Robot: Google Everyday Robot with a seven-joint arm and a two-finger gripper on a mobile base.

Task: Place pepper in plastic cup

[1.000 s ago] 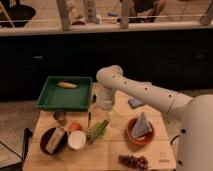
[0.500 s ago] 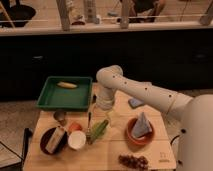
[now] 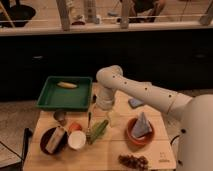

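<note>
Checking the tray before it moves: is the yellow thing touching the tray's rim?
Apart. The camera view shows green floor around the yellow thing, clear of the tray rim; the gripper hangs beside it.

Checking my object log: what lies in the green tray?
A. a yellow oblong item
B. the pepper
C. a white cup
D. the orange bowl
A: the yellow item lies alone in the green tray, while the pincer hangs over the table to the tray's right.

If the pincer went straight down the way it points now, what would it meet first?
Probably the pepper, lying below the pincer, though depth is unclear; it might reach the wooden table instead.
</note>
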